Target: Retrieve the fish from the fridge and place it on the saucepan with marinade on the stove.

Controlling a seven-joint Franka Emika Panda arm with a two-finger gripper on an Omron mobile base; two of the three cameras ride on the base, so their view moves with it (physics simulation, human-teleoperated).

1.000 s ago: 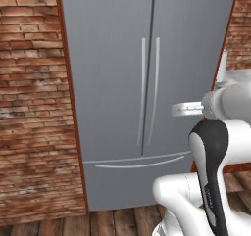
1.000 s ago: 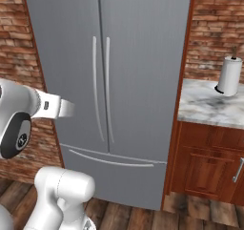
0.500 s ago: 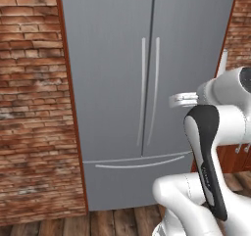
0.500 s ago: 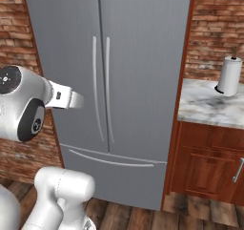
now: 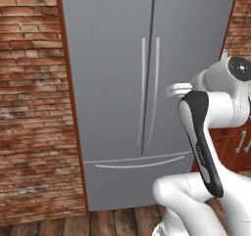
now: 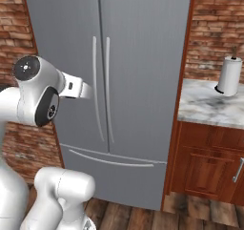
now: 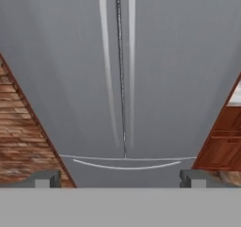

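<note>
1. The arm is seen to have swung further round over the last second, its upper joint now raised beside the fridge [image 5: 147,93] doors; the scene itself is unshifted.
2. The claw [image 7: 120,178] is spread wide, nothing between its tips, and is pointed at the seam between the two long handles [image 7: 107,66].
3. Both doors and the bottom drawer [image 6: 112,169] are closed; the fish is judged to be inside, unseen.
4. Retrieval is judged barely begun: a door must be opened first.
</note>
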